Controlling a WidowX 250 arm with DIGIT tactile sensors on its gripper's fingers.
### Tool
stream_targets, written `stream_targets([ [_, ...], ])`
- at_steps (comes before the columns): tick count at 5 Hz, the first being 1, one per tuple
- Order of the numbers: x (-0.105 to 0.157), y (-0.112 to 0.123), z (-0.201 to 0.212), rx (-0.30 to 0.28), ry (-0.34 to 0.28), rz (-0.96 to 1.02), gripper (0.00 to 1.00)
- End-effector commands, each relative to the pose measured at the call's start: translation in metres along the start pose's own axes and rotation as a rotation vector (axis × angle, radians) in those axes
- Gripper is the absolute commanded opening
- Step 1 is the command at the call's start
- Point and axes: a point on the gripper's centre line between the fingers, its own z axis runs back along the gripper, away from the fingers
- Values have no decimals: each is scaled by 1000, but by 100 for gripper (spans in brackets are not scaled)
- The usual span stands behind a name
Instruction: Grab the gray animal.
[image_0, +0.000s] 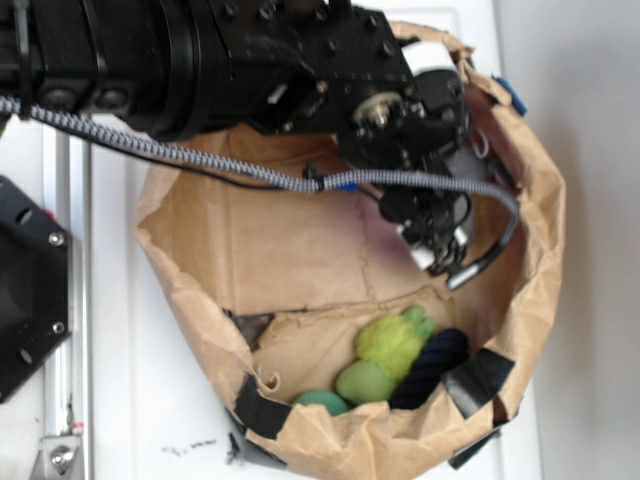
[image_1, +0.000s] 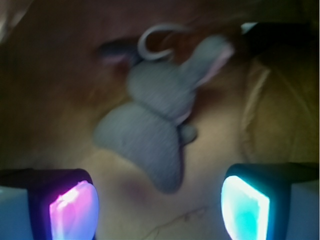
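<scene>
In the wrist view the gray animal (image_1: 155, 127) lies flat on the brown paper floor of the bag, limbs splayed, with pinkish ear tips and a thin white string loop (image_1: 152, 42) at its top. My gripper (image_1: 160, 210) hovers above it, open, its lit pads wide apart, one pink (image_1: 75, 210) and one cyan (image_1: 245, 207). The toy's lower end reaches into the gap between them, and nothing is held. In the exterior view the gripper (image_0: 435, 240) is down inside the paper bag (image_0: 200, 250), and the arm partly hides the gray animal.
At the bag's near wall lie a yellow-green fuzzy toy (image_0: 390, 340), a green ball (image_0: 322, 402) and a dark navy rope-like toy (image_0: 432, 365). Crumpled bag walls ring the gripper. A braided cable (image_0: 200, 160) crosses the bag. A black mount (image_0: 25, 290) sits at the left.
</scene>
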Motion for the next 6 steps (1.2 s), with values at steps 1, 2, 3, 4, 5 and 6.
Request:
stream_targets([
  [1,21,-3,14,-37,-120,106,100],
  [2,27,-8,10,-55,-113,130,100],
  [3,29,-14,-3,-76,-108,110,100],
  [4,25,-12,-25,-63,-87,78,100],
  [5,25,-6,-38,-33,-81,70,100],
  [6,25,0,-43,-21,-65,72,100],
])
